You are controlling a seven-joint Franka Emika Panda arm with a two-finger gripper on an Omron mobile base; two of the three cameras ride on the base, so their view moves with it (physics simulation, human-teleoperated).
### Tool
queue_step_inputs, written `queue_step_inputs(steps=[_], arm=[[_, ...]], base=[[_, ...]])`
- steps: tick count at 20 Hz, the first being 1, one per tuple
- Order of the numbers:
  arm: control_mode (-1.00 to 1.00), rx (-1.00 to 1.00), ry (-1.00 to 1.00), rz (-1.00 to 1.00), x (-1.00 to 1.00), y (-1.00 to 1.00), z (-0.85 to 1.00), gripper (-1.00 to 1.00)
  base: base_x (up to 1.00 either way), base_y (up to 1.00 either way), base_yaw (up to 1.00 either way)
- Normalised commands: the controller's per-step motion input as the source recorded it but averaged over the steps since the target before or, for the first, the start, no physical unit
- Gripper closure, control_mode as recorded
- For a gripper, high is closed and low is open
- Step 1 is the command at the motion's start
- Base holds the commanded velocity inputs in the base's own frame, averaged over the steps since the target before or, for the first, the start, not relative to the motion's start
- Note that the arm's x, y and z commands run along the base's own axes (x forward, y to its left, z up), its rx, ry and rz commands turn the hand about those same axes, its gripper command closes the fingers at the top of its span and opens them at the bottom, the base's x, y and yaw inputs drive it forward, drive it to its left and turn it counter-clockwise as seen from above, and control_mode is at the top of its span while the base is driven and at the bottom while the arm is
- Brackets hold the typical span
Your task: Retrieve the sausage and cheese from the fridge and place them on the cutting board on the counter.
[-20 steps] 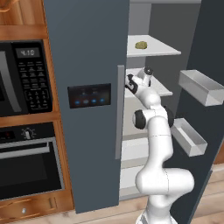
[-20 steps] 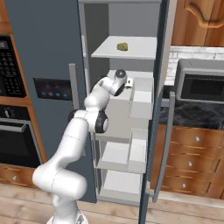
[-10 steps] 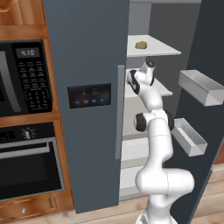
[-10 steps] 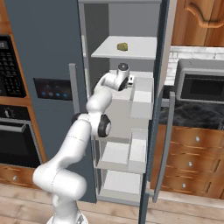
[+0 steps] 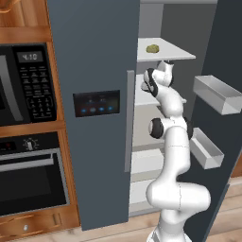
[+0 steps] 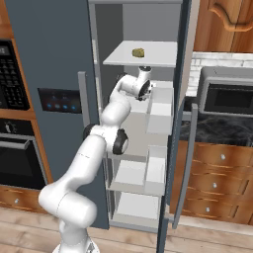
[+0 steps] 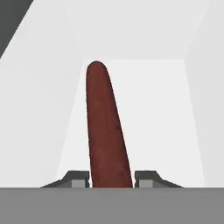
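The sausage, a slender dark red-brown stick, sits clenched between the jaws of the gripper inside the tall blue-grey fridge. The yellowish-olive cheese lump waits on the top white shelf; neither has reached the board.

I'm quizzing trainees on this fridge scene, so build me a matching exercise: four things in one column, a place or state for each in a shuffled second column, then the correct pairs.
Things:
1. sausage
2. cheese
3. gripper
4. fridge

Places or states:
A. lying on the top white shelf
B. right door swung open, left door closed
C. shut on a dark red-brown stick
D. clamped between two dark fingertips

Pairs: 1-D, 2-A, 3-C, 4-B
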Motion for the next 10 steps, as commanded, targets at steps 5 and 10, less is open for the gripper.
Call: queue_step_inputs(steps=[5,10], arm=[[-1.0,-0.01,-0.16,0.0,-0.89,0.06,-0.42,1.0],[-1.0,0.0,-0.23,0.0,-0.87,0.03,-0.25,1.0]], base=[[0.0,0.0,0.0],[0.0,0.0,0.0]])
